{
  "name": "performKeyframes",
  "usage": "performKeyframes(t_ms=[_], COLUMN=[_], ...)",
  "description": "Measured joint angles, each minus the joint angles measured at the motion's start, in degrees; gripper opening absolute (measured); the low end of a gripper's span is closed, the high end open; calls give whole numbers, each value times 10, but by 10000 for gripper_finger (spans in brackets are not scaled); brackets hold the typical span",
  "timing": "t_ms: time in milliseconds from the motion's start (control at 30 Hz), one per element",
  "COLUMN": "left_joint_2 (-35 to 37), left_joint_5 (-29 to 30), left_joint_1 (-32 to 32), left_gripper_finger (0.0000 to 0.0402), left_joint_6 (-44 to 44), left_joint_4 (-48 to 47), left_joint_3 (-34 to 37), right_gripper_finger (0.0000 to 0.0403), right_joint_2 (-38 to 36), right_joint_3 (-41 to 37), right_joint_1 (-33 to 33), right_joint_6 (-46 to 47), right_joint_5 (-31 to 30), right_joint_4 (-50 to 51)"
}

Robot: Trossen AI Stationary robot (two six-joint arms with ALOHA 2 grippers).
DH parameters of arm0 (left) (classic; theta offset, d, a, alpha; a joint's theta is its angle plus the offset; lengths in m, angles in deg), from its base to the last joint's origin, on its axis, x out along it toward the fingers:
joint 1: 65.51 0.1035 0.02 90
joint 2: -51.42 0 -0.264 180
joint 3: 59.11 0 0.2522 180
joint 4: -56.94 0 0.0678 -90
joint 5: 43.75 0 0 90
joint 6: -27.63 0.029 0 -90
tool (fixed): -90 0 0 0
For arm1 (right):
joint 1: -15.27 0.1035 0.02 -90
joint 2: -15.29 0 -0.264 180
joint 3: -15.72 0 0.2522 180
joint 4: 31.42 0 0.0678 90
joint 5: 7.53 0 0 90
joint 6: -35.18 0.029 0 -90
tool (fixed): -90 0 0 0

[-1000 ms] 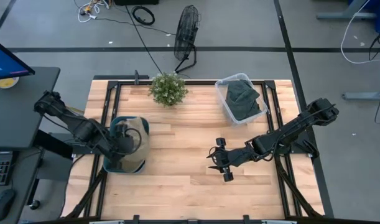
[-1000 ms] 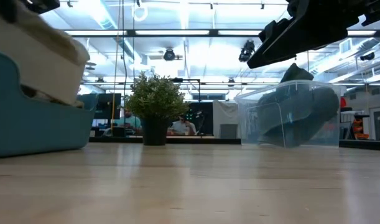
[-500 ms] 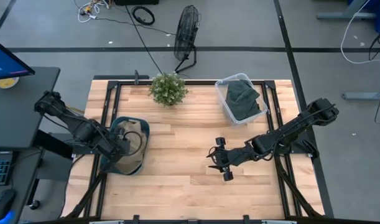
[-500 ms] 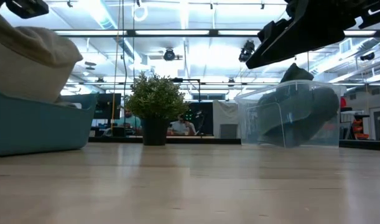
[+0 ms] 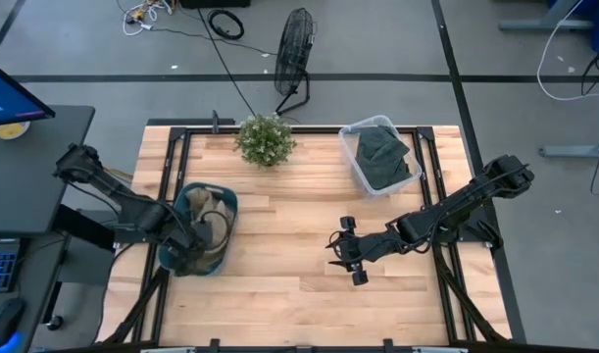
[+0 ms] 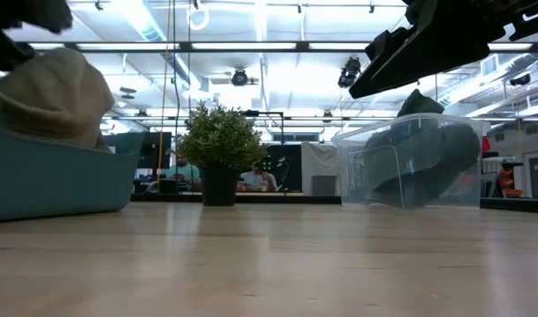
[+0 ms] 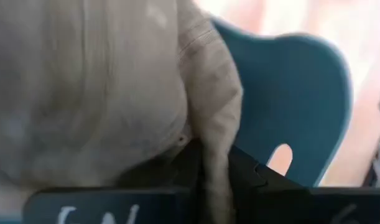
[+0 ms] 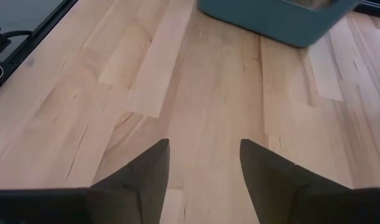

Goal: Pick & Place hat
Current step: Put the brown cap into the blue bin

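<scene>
The beige hat point(image 5: 214, 214) sits low inside the teal bin point(image 5: 226, 200) at the table's left side. In the low view its crown point(image 6: 53, 95) rises above the bin's wall point(image 6: 57, 185). My left gripper point(image 5: 186, 238) is over the bin's near-left part, shut on the hat point(image 7: 102, 81). My right gripper point(image 5: 339, 248) hovers open above bare wood near the table's middle, its fingers point(image 8: 140, 174) pointing toward the bin point(image 8: 277, 18). My left gripper point(image 7: 208, 163) pinches a folded edge of the hat point(image 7: 216, 134) between its two fingers, coming from above and slanting. The hat's body bulges beyond the fingers inside the bin. Whether it rests on the bin's floor is hidden by the bin's wall.
A clear plastic bin point(image 5: 380, 157) with dark cloth stands at the far right point(image 6: 409, 163). A potted plant point(image 5: 266, 139) stands at the far edge point(image 6: 218, 150). Bare wood lies between the teal bin and my right gripper.
My left gripper has moved down and toward the near-left, carrying the hat. The hat, which hung tilted over the bin's top a second ago, has sunk into the bin and shows smaller from above. My right arm has kept still.
</scene>
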Motion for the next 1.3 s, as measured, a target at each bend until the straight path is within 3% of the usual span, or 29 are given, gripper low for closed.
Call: performKeyframes(t_ms=[200,433,600,700,767,867,933,1100,1300], left_joint_2=[0,0,0,0,0,0,0,-8,-16], left_joint_5=[9,9,17,60,121,220,247,209,159], left_joint_1=[14,14,14,14,14,14,18,34,33], left_gripper_finger=[103,163,172,160,144,113,88,15,7], left_joint_6=[-124,-139,-157,-152,-137,-91,-78,-109,-180], left_joint_4=[-1,5,-5,-20,-29,-25,-24,-20,-19], left_joint_3=[2,-29,-103,-146,-160,-159,-146,-88,-7], right_gripper_finger=[200,200,200,200,200,200,200,200,200], right_joint_2=[0,0,0,0,0,0,0,0,0], right_joint_3=[0,0,0,0,0,0,0,0,0], right_joint_1=[0,0,0,0,0,0,0,0,0], right_joint_6=[-4,-22,-25,-17,-12,-12,-12,-13,-13], right_joint_5=[0,0,0,0,0,0,0,0,0], right_joint_4=[0,0,0,0,0,0,0,0,0])
